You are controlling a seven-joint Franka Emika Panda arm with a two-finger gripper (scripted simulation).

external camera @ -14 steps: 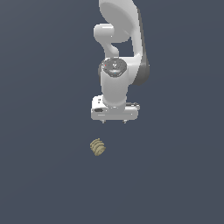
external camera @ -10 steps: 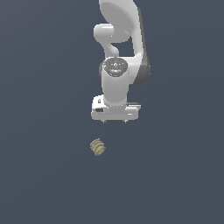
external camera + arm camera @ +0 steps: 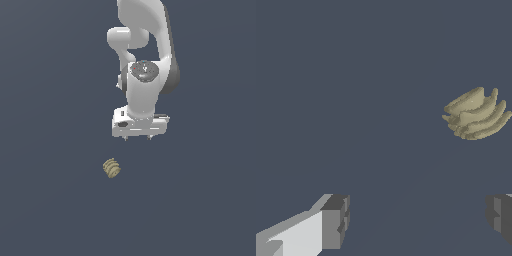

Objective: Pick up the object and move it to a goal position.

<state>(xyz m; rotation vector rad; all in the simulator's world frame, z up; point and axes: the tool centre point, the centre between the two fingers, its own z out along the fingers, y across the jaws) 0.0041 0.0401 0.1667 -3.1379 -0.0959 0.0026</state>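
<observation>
The object (image 3: 112, 168) is a small tan-yellow ridged lump lying on the dark floor, lower than and toward the exterior view's left of my gripper (image 3: 138, 138). The white gripper hangs from the arm with its short fingertips pointing down, apart from the object. In the wrist view the object (image 3: 476, 114) lies beyond the fingers and off to one side, not between them. The two grey fingertips (image 3: 336, 222) stand wide apart with nothing between them, so the gripper (image 3: 418, 217) is open and empty.
The white arm (image 3: 145, 60) rises behind the gripper to the top of the exterior view. The dark blue-grey floor (image 3: 50, 125) spreads flat all around.
The gripper has shifted slightly toward the exterior view's right. The object has not moved.
</observation>
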